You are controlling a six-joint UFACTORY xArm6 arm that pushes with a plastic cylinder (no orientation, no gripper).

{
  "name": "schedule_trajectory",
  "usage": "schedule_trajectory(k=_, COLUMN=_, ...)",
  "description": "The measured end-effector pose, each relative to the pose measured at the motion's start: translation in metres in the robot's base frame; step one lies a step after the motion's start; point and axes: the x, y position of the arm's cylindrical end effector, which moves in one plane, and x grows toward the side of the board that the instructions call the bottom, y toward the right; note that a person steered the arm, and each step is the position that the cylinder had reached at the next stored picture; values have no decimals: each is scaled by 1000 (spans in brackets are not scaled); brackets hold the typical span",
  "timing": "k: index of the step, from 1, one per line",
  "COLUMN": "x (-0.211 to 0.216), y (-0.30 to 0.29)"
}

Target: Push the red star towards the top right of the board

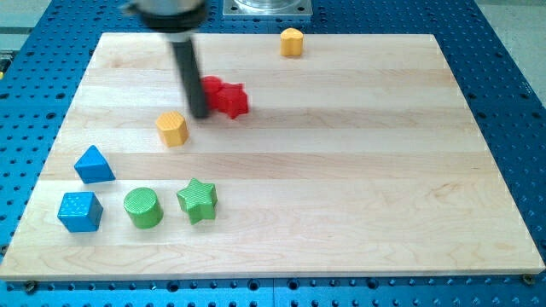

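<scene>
Found the small red star-shaped block (pixel 227 97) lying in the upper-left part of the pale wooden board (pixel 341 188), well short of the top right corner. Saw my tip (pixel 199 114), the lower end of the straight dark rod, set against the left edge of a red cylinder between it and the star, touching or all but touching; could not tell which, since the rod hid part of the block. Carried no pincer at all, only the rod, so nothing to open, close or grip. Judged the tip badly placed for pushing the star towards the view's right, with the red cylinder in the way, and a little low for driving it up as well. Judged the task barely begun: about half the width of the board left to cross. Noted a yellow heart-shaped block (pixel 292 41) near the top edge, up and to the right of the star, possibly close to the path. Noted a second yellow block (pixel 172 129) just below and left of the tip, and, well apart at lower left, a blue triangular block (pixel 93 164), a blue cube (pixel 79 211), a green cylinder (pixel 142 207) and a green star (pixel 198 200).
</scene>
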Motion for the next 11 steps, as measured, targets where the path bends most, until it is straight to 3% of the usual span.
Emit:
schedule_trajectory(k=1, x=3, y=28)
schedule_trajectory(k=2, x=-29, y=50)
schedule_trajectory(k=3, x=-51, y=126)
schedule_trajectory(k=5, x=-118, y=179)
schedule_trajectory(k=6, x=-111, y=163)
schedule_trajectory(k=7, x=-50, y=159)
schedule_trajectory(k=8, x=-70, y=207)
schedule_trajectory(k=9, x=-100, y=208)
schedule_trajectory(k=11, x=-149, y=150)
